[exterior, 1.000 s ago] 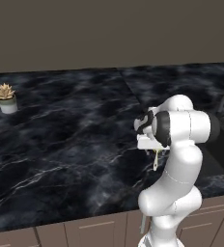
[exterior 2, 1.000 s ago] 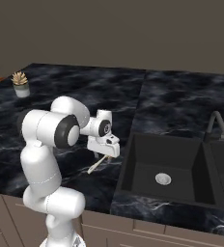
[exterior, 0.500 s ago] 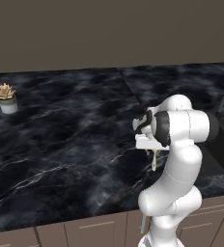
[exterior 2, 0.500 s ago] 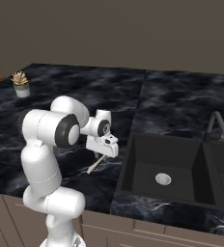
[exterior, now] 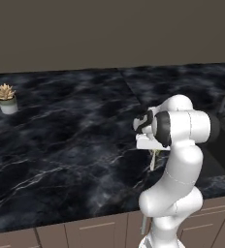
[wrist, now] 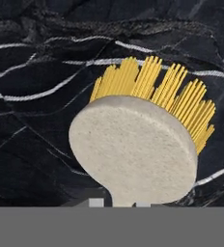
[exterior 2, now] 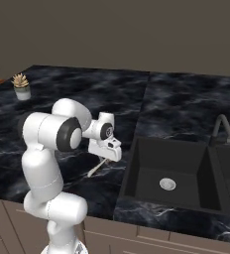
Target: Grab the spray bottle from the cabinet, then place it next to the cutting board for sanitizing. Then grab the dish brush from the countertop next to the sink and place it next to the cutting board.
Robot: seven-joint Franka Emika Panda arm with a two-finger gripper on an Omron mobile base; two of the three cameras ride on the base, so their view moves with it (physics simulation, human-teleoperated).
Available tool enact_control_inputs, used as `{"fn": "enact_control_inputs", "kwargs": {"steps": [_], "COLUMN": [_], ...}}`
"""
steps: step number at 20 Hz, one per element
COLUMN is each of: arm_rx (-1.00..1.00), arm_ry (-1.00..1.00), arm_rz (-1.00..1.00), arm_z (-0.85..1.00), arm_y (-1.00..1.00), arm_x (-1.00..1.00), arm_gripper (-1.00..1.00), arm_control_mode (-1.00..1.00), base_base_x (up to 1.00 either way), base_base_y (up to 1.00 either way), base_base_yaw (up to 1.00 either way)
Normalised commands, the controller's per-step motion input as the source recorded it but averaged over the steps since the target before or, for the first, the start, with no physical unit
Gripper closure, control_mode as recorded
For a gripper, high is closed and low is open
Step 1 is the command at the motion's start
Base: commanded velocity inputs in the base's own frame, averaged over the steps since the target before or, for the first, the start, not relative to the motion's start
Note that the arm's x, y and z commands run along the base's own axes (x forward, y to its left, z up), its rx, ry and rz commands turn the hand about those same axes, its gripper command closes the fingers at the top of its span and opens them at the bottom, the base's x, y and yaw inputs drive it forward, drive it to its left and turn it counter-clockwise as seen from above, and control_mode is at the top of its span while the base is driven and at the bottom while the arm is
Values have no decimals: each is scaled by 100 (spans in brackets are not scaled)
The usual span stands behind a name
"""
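Cream-headed, yellow-bristled dish brush (wrist: 133,149) above countertop (wrist: 32,120)

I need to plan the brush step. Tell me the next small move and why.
Probably a short straight lift. The jaws look shut on the dish brush at its handle, just below the round head, and its yellow bristles point toward the black countertop. In the right base view the thin handle slants down to the counter beside the sink. Lifting first should clear it before it is carried off.
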Motion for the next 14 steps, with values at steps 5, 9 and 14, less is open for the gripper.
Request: {"fn": "enact_control_inputs", "kwargs": {"steps": [5,9,14], "arm_rx": [0,0,0], "arm_ry": [0,-3,-12], "arm_rz": [0,0,2], "arm_z": [0,2,74], "arm_y": [0,0,-1], "arm_x": [-1,-8,-48], "arm_gripper": [100,100,100], "arm_control_mode": [-100,-100,-100], "base_base_x": [0,0,0], "base_base_y": [0,0,0], "base_base_yaw": [0,0,0]}}
